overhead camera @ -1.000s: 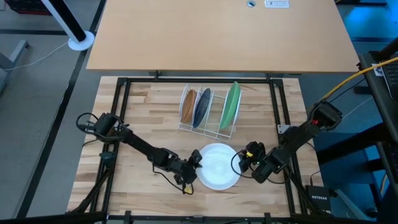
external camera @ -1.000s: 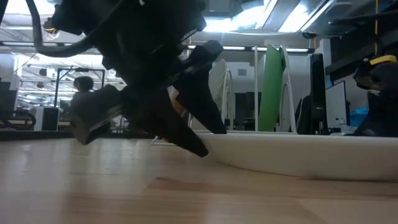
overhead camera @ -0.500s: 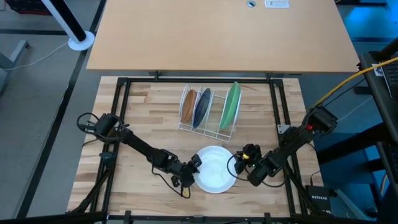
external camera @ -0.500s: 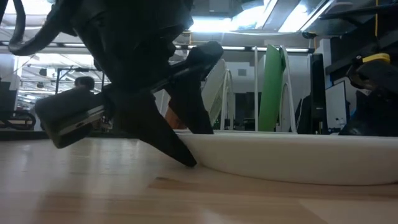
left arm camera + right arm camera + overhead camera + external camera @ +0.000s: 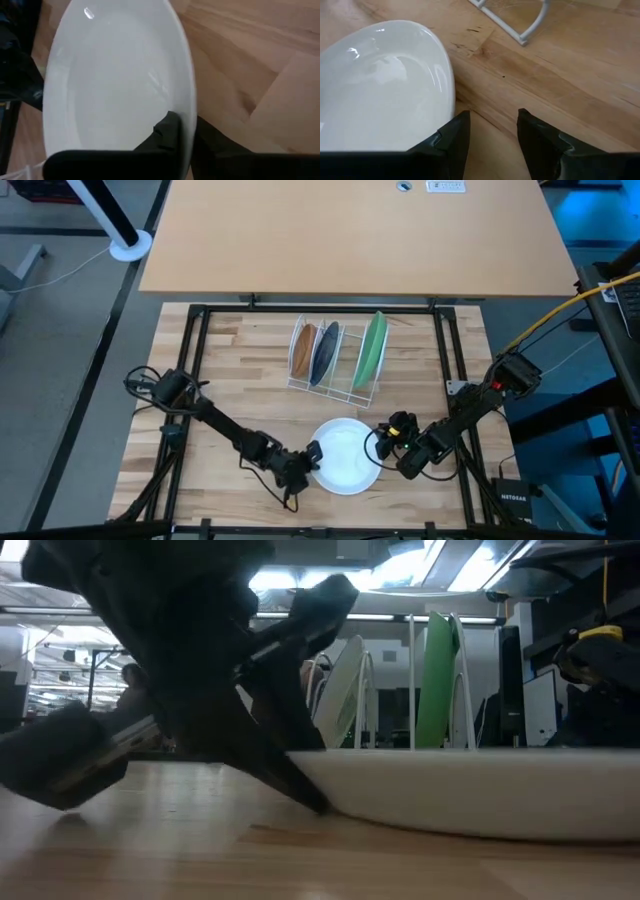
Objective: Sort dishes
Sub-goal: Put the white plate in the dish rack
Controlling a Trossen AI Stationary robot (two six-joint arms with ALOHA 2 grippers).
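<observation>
Over the last second the white plate (image 5: 345,455) slides toward the front edge of the surface (image 5: 240,395), away from the rack (image 5: 335,360), and the left gripper (image 5: 310,458) travels with it. In the left wrist view one left finger (image 5: 167,132) lies on the inside of the plate's rim and the other sits under it, so the fingers are clamped on the plate (image 5: 115,80). In the low view the plate (image 5: 470,795) appears to rest on the wood, not lifted. The right gripper (image 5: 392,438) also shifts slightly frontward and now sits just beside the plate's right rim; its fingers (image 5: 455,137) are apart with nothing between them, one close to the plate's edge (image 5: 385,85).

This probably means the left arm is dragging the plate into a better spot to lift it or hand it over; the white plate is the only dish not yet racked.

The brown plate (image 5: 303,350), blue dish (image 5: 325,352) and green plate (image 5: 372,345) stand upright in the rack near the back of the surface. The surface is pale wood planks inside a dark frame. Behind it stands a bare tan tabletop (image 5: 350,240). The low view shows a lit room beyond, with a person (image 5: 128,690) far off.
</observation>
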